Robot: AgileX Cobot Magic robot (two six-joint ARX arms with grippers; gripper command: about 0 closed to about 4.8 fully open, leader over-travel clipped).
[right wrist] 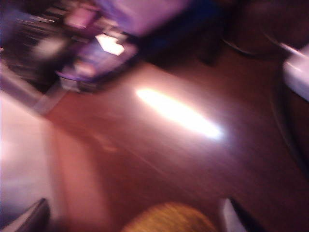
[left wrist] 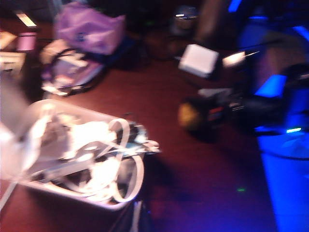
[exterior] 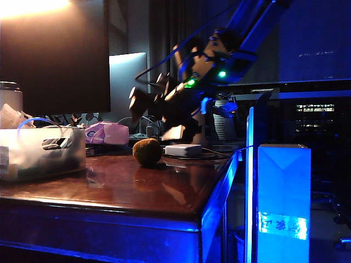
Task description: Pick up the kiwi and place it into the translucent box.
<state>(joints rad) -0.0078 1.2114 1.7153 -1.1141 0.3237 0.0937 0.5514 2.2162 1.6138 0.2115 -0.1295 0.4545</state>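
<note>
Your right gripper (right wrist: pixel 135 215) hung w/ jaws apart over kiwi (exterior: pixel 147 152), frame center; translucent box (exterior: pixel 41 153) at left. Left gripper: shut on nothing.

**Dim, blue-lit and smeared**

You're working in a dark room washed in blue, with a warm glow at the exterior view's upper left. The right arm (exterior: pixel 181 93) there is motion-blurred. A long glare streak crosses the table (right wrist: pixel 178 113) in the right wrist view, probably a reflected lamp. Both wrist views are soft throughout.
</note>
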